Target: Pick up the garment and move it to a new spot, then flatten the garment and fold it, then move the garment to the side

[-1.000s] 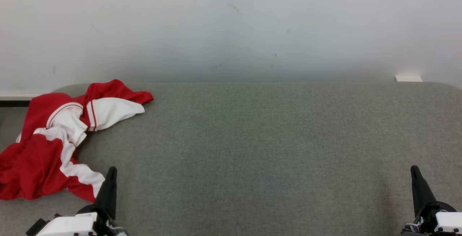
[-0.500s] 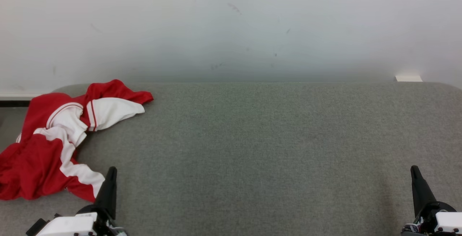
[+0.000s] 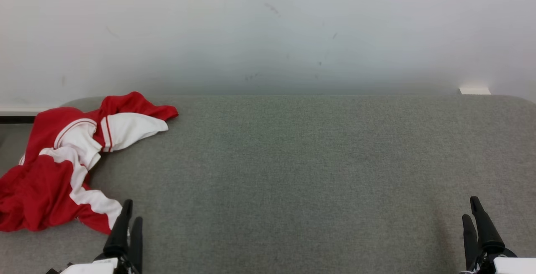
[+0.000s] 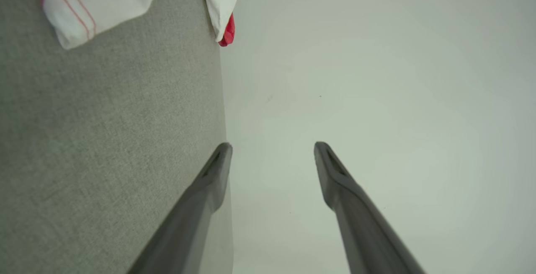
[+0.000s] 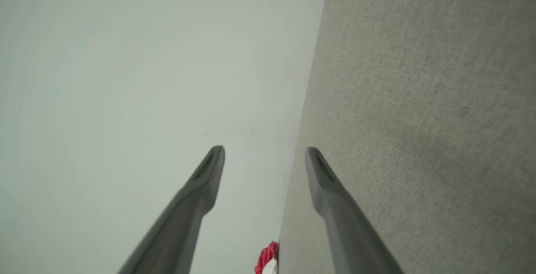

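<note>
Grey felt tabletop (image 3: 301,169), red garment (image 3: 42,186), pale wall (image 3: 268,27)

The garment (image 3: 37,190) is red with white panels, the table (image 3: 293,173) speckled grey, the wall (image 3: 268,27) pale.

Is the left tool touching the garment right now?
No. In the head view the left tool abuts the edge of the garment, but it is well above the table; in the left wrist view its tips are clear of cloth.

A crumpled red-and-white cloth garment (image 3: 50,169) is lying at nine o'clock on the grey felt tabletop (image 3: 293,173); the left gripper (image 3: 132,211) at seven and right gripper (image 3: 470,208) at five are gaping.
</note>
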Robot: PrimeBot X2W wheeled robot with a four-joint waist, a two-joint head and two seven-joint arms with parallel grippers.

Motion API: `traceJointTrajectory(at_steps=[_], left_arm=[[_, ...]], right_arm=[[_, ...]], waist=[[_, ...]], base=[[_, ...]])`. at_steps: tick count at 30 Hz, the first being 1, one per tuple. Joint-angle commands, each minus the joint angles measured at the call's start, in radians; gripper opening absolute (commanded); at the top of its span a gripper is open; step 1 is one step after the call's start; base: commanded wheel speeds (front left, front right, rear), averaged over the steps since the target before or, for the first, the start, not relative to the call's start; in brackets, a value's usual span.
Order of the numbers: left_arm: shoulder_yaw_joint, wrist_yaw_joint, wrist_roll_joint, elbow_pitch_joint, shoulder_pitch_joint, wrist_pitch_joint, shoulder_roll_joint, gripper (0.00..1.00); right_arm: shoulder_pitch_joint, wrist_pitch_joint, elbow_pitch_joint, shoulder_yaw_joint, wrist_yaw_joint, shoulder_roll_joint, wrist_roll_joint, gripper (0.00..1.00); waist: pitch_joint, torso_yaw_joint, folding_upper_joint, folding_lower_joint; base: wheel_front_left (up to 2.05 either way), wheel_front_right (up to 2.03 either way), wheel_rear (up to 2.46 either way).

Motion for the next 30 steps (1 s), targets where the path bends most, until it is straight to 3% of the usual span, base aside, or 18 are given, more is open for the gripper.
traceJointTrajectory(at_steps=[1,8,22,30], left_arm=[[0.001,-0.001,0.020,-0.027,-0.023,-0.015,0.005,1.00],[-0.007,-0.002,0.085,-0.056,-0.026,-0.047,0.006,1.00],[-0.019,-0.004,0.424,-0.123,-0.019,-0.105,0.008,1.00],[-0.040,0.024,0.579,-0.146,-0.013,-0.131,0.009,1.00]], right_arm=[[-0.021,-0.010,-0.027,0.011,0.000,-0.008,0.005,1.00],[-0.026,-0.046,-0.061,0.049,0.000,-0.019,-0.054,1.00],[-0.031,-0.108,-0.116,0.101,0.000,-0.035,-0.312,1.00],[-0.032,-0.134,-0.136,0.136,-0.001,-0.044,-0.445,1.00]], waist=[[0.000,0.000,0.0000,0.0000],[0.002,0.001,0.0000,0.0000],[0.006,0.003,0.0000,0.0000],[0.008,0.003,0.0000,0.0000]], base=[[0.00,0.00,0.00],[0.00,0.00,0.00],[0.00,0.00,0.00],[0.00,0.00,0.00]])
